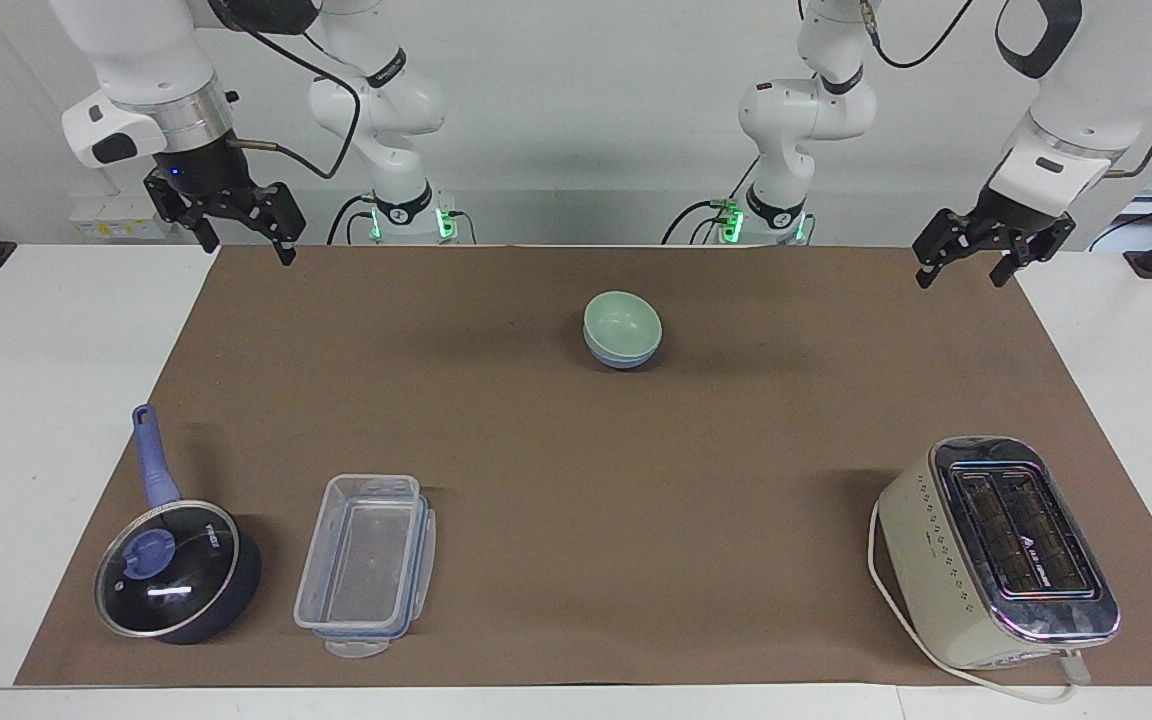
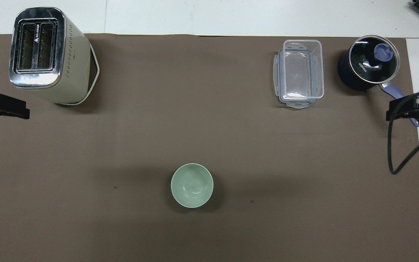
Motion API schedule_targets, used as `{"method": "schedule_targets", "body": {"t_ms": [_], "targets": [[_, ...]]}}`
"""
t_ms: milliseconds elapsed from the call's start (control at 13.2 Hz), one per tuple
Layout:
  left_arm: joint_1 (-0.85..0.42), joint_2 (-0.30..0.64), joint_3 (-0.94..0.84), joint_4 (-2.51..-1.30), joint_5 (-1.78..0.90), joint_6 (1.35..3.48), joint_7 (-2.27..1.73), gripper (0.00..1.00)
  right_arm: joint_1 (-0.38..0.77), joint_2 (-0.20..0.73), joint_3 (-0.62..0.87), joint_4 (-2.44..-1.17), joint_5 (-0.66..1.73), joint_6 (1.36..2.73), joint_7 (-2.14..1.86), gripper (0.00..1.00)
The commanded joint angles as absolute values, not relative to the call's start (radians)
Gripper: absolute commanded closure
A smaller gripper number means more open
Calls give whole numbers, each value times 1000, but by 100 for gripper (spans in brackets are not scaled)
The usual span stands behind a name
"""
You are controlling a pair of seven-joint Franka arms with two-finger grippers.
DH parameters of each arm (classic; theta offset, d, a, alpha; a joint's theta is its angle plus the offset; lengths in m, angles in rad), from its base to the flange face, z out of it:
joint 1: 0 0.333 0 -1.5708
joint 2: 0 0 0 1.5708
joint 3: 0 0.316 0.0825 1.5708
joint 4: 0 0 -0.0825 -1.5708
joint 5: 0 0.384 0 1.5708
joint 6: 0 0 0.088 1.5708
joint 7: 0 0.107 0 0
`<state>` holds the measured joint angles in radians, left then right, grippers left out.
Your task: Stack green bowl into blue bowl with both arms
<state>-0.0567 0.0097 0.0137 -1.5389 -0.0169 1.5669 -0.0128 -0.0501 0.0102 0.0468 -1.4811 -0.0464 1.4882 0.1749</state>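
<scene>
We see the small pale mint-green glossy bowl [image 1: 622, 319] nested upright inside the small periwinkle-blue glossy bowl [image 1: 622, 357]; only a strip of the blue one shows under the green rim in the facing view, and from overhead the green bowl [image 2: 192, 185] covers it completely. The stack sits on the brown paper mat [image 1: 576, 460] near the middle of the table's width, nearer to the robots than every other item.

Left gripper [image 1: 968, 263]: raised over the mat's corner at the left arm's end of the table, fingers spread, holding nothing. Overhead we only catch its black tip [image 2: 4, 111] at the frame edge. Right gripper [image 1: 243, 240]: raised over the mat's corner at the right arm's end, fingers spread, holding nothing. Overhead it sits over the saucepan's handle [image 2: 413, 109]. Both are well apart from the bowls.

Everything else we see lies farther from the robots than the bowls:
- cream two-slot toaster with chrome top [image 1: 1001, 552], toward the left arm's end, white cord looped beside it
- clear rectangular plastic container with blue-trimmed lid under it [image 1: 366, 563], toward the right arm's end
- dark-blue saucepan with glass lid and lavender knob [image 1: 176, 570], just beside the container, lavender handle pointing toward the robots
</scene>
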Motion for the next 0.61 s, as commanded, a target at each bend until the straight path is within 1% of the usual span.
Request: {"method": "schedule_targets", "body": {"t_ms": [0, 532], "targets": [[-49, -12, 11, -1562, -29, 1559, -9, 0, -61, -23, 54, -1528, -41, 1494, 143, 0], [-49, -12, 12, -1562, -29, 1559, -9, 0, -63, -35, 54, -1545, -41, 1502, 140, 0]]}}
